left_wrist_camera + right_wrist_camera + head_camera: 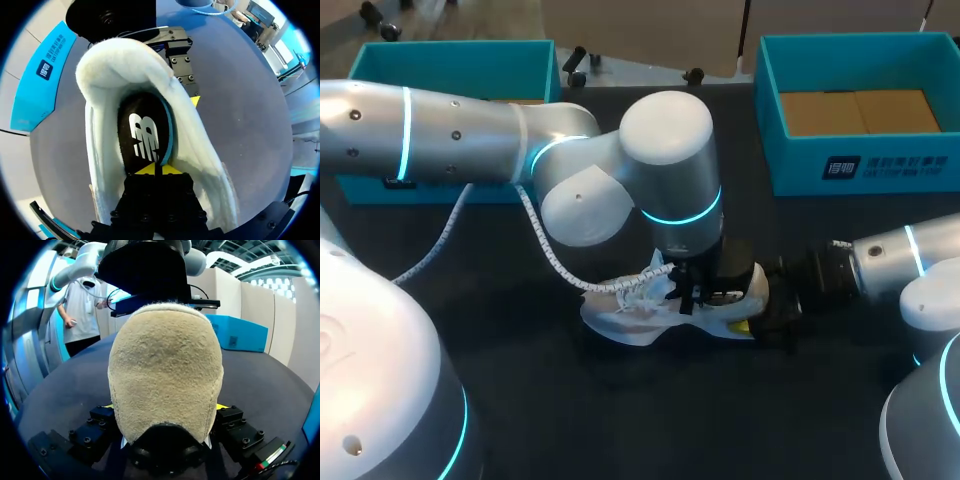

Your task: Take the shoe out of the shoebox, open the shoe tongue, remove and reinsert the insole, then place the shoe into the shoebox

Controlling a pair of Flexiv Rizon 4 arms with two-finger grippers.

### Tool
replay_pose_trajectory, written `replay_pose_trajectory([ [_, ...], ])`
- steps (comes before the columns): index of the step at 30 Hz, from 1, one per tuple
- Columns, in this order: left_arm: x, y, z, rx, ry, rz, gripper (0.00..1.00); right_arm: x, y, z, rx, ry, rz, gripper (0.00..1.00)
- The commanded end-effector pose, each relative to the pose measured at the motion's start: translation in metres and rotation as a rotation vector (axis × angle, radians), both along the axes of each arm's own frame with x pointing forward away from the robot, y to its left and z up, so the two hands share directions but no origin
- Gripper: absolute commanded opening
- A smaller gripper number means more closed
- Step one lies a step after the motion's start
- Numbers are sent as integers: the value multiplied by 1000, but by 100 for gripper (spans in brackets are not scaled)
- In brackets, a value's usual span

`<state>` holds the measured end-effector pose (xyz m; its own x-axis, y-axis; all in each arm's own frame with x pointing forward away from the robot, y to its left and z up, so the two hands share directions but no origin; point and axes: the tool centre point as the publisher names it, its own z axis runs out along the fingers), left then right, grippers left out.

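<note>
Shoe (650, 312) is lying on the table (550, 420), outside the shoebox (790, 170) and near it, so taking it out looks done. The right gripper (165, 407) is clamping the heel, and the left gripper (159, 170) is pinching the insole (142, 140) inside the shoe. Judging from this, finishing the insole step and reboxing are remaining.

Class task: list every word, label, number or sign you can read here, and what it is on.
The label on the right shoebox: white print, too small to read.
The insole in the shoe: a white logo mark, no legible words.
No other text readable.
</note>
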<state>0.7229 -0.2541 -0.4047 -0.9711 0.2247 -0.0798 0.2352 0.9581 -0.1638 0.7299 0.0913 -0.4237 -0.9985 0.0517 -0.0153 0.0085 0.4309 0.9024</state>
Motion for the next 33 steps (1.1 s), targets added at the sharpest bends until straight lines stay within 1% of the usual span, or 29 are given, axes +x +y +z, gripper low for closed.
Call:
replay_pose_trajectory([
  [1,-1,10,13,-1,26,-28,0,-1,1,-1,-4,0,-1,0],
  [8,-4,20,29,-22,80,-31,0,-1,1,-1,-4,0,-1,0],
  [15,-4,27,36,-59,124,-24,0,-1,1,-1,-4,0,-1,0],
  [22,-6,36,41,-72,147,-23,0,-1,1,-1,-4,0,-1,0],
  [29,-10,38,49,-126,170,-17,0,-1,1,-1,-4,0,-1,0],
  [33,-11,34,56,-147,167,-21,0,-1,1,-1,-4,0,-1,0],
])
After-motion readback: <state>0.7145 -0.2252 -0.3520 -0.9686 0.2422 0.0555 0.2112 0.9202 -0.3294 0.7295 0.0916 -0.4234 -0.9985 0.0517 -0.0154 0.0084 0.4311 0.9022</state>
